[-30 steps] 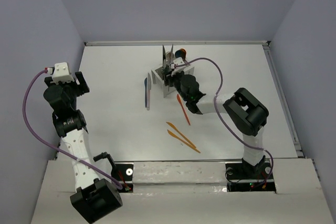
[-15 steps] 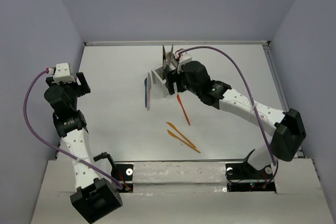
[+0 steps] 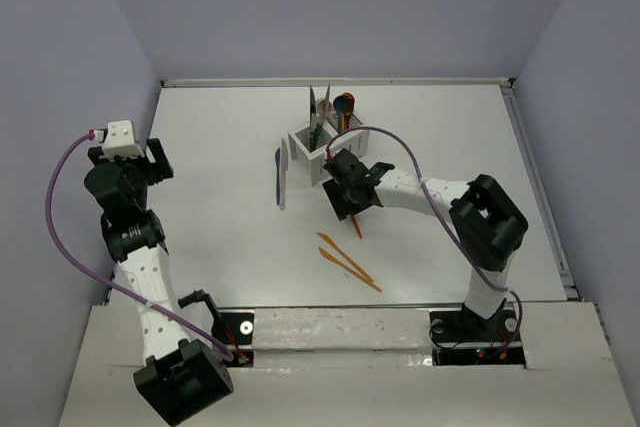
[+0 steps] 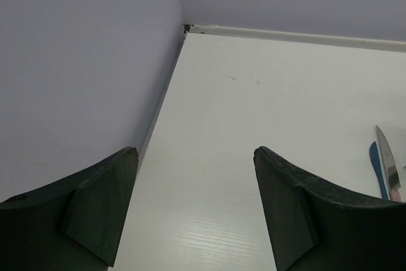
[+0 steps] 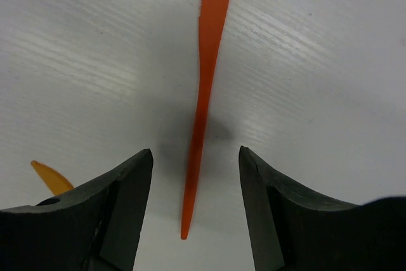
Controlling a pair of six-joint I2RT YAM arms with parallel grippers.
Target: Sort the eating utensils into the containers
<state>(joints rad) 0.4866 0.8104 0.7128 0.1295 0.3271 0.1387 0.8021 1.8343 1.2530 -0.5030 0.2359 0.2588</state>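
- Partly done: a few utensils [image 3: 319, 107] stand in the caddy [image 3: 304, 143], upper centre of the overhead view.
- Left lying flat: orange knife [image 5: 204, 80], two amber pieces [image 3: 345, 257] at lower centre, blue and grey knives [image 3: 283, 182] left of the caddy.
- Right gripper [image 5: 193, 157] is spread astride the orange knife, not gripping it. Left gripper [image 4: 193, 157] is spread and empty.
- No legible writing.

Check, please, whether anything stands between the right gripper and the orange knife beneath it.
Nothing visible does. The right gripper hangs open directly over the orange knife, one finger on either side, and only table shows between them.
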